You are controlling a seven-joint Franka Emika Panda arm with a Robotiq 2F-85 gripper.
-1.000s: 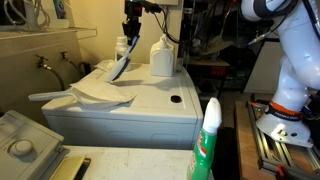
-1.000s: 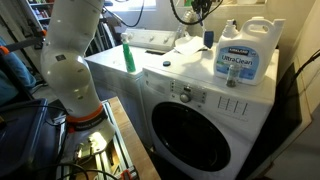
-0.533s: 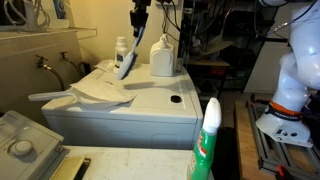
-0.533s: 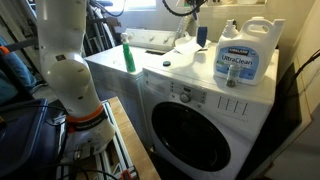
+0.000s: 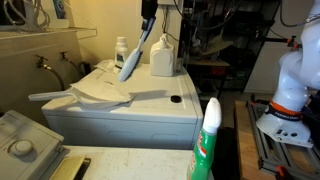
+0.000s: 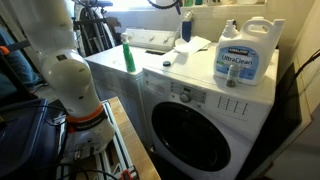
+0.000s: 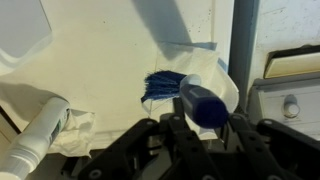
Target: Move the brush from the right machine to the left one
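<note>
The brush (image 5: 136, 54) has a mostly pale blue and white handle and blue bristles (image 7: 160, 84). My gripper (image 5: 148, 12) is shut on its handle (image 7: 202, 104) and holds it up in the air over the white machine tops, bristles hanging down. In an exterior view the brush (image 6: 186, 25) hangs near the top edge, above the back of the front-loading washer (image 6: 200, 110). The second white machine (image 5: 150, 100) lies beside it.
A crumpled white cloth (image 5: 100, 92) lies on a machine top. Two white detergent jugs (image 6: 238, 60) stand on the front-loader, one also showing in an exterior view (image 5: 162, 56). A green spray bottle (image 6: 128, 56) (image 5: 208, 140) stands near the edge. Wall taps are alongside.
My gripper has risen and carried the brush higher and sideways across the machine tops; the arm has swung away from its earlier place.
</note>
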